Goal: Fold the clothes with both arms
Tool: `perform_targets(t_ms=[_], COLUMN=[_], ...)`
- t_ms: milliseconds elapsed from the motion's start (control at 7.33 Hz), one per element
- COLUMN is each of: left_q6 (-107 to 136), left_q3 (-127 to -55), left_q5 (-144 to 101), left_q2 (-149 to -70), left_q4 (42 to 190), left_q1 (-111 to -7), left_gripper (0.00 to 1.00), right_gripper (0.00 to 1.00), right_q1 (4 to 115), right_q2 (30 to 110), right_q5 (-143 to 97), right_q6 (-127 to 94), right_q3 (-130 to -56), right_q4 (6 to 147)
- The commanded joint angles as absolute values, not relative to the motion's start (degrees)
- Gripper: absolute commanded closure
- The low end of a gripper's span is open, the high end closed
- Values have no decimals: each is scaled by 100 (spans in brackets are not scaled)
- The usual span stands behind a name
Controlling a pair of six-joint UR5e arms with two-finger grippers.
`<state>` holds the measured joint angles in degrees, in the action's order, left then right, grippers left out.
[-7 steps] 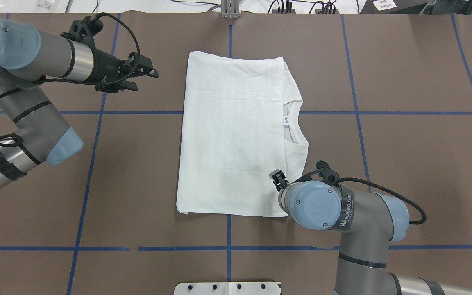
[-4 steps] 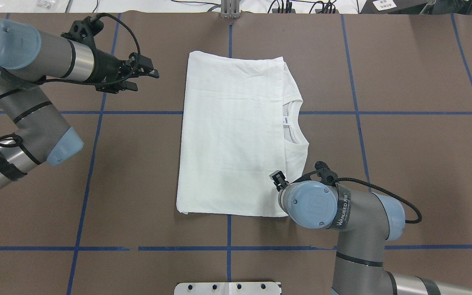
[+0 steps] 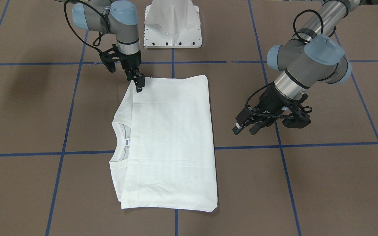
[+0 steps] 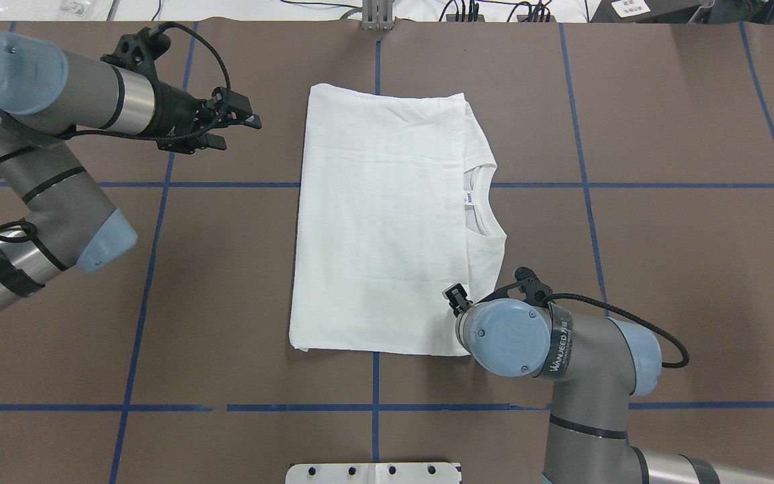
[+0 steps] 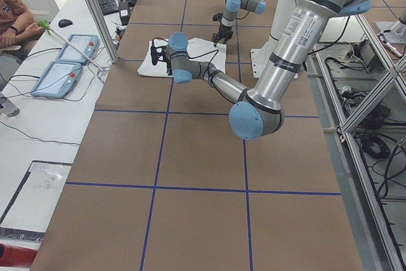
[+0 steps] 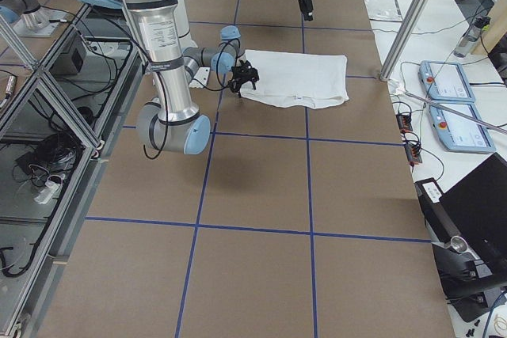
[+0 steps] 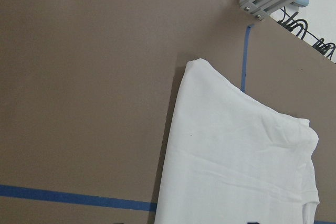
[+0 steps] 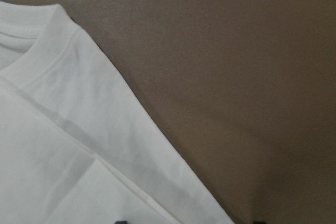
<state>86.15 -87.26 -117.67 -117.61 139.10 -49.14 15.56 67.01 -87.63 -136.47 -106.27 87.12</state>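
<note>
The clothes are one white T-shirt (image 4: 387, 222) lying folded into a flat rectangle at mid-table, also seen in the front-facing view (image 3: 172, 137). Its ribbed collar (image 4: 480, 202) and neck label (image 3: 127, 142) peek out along the robot's right edge. My right gripper (image 4: 455, 296) hovers over the shirt's near right corner (image 8: 63, 145). In the right wrist view its fingertips stand apart with the shirt's edge between them, so it is open. My left gripper (image 3: 243, 131) is open and empty, held above bare table to the left of the shirt (image 7: 236, 166).
The brown table cover carries blue tape grid lines (image 4: 373, 407). The white pedestal base (image 3: 172, 26) stands at the robot's edge and an aluminium post (image 4: 378, 17) at the far edge. Control tablets (image 5: 60, 68) and a person's arm (image 5: 16, 20) lie beyond the table.
The right arm's elbow has drifted slightly toward the left and the near edge, while its gripper stays over the same corner. The left arm and the shirt have not moved.
</note>
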Motion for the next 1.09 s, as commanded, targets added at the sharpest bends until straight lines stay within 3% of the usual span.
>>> perform_targets(t_ms=[0,955], left_q6=[8613,9172], left_q3=[-8728,-8833], left_q5=[-11777,-11734], left_q2=[-11760,-11698], left_q4=[13922,13948], left_q1=[-4913,-4634], left_gripper=[18,17], right_gripper=[99,100], right_q1=[1547,1608], right_q2=[6697,6723], right_q5=[-8754,-8833], right_q6=[-13693,-13597], right_q3=[-10617,-11021], right_q4=[8719,9088])
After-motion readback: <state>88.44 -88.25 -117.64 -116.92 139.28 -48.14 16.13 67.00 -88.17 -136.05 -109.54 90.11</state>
